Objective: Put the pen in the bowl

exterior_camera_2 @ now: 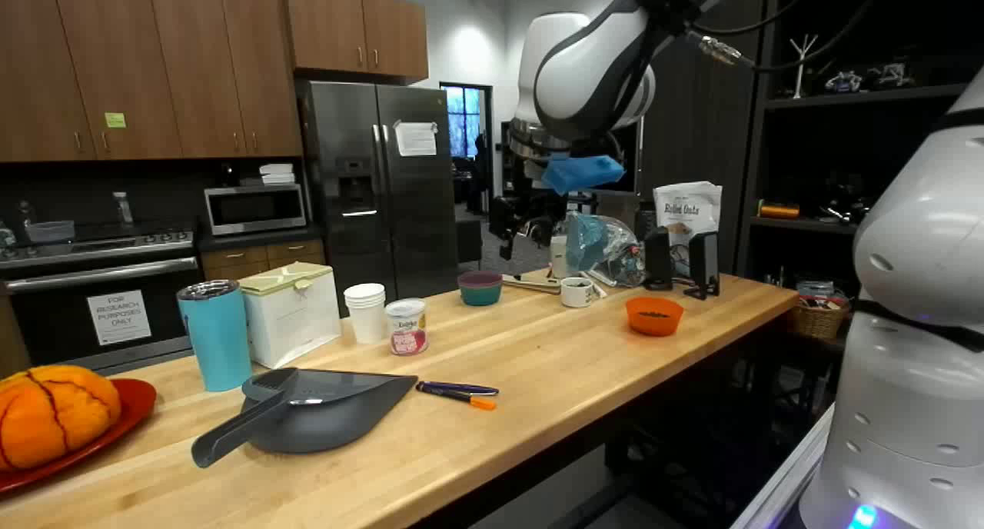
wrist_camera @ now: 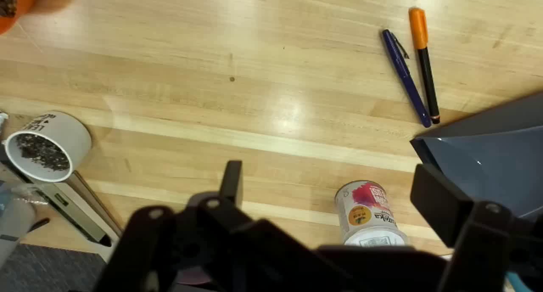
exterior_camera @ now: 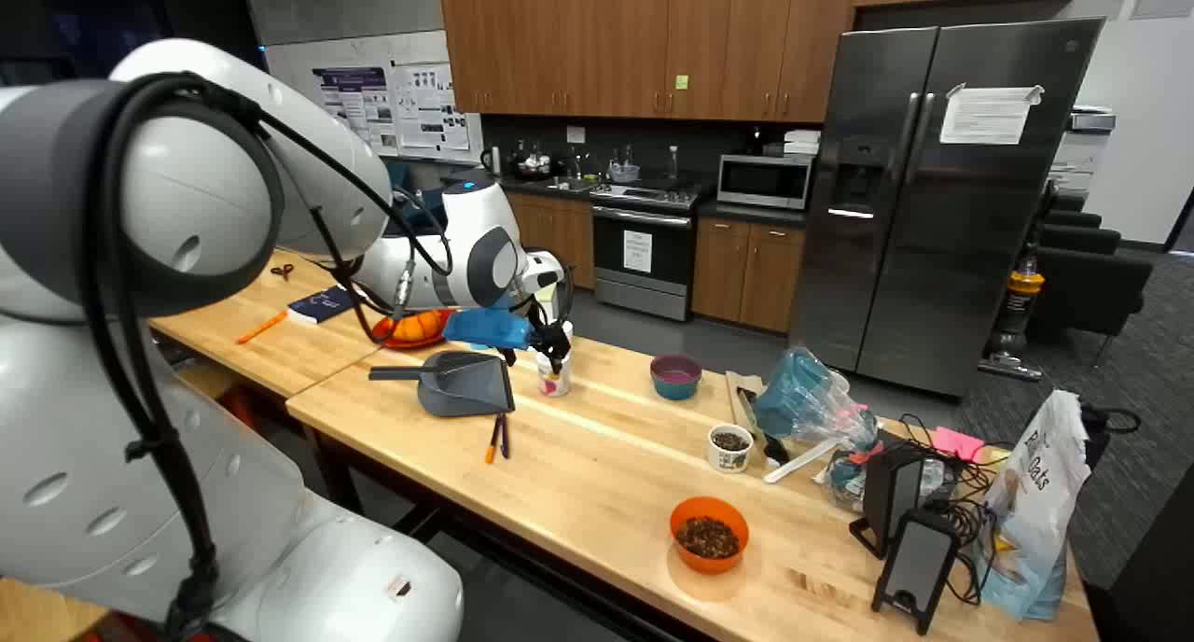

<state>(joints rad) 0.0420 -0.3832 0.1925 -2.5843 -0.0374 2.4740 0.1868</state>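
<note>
One blue pen (wrist_camera: 406, 77) (presumably the one the task is naming) and one orange-capped marker (wrist_camera: 426, 67) are lying side by side on a wooden table (wrist_camera: 169, 92), just beside a grey dustpan (wrist_camera: 496, 164); the gripper (wrist_camera: 328, 181) is hovering over the table, its jaws standing wide apart and holding nothing; the purple bowl (exterior_camera_2: 480, 278), apparently nested in a teal bowl (exterior_camera_2: 480, 296), is sitting well apart from both; crowding is posing the main risk, since the two ends nearest the dustpan are almost meeting, and a closing grasp there could be pinching both or striking the dustpan; a low approach could be clipping the labelled can (wrist_camera: 368, 211); poor centring could be tipping the blue pen over the purple bowl's rim; the orange bowl (exterior_camera_2: 653, 325) is offering a wrong target.
</note>
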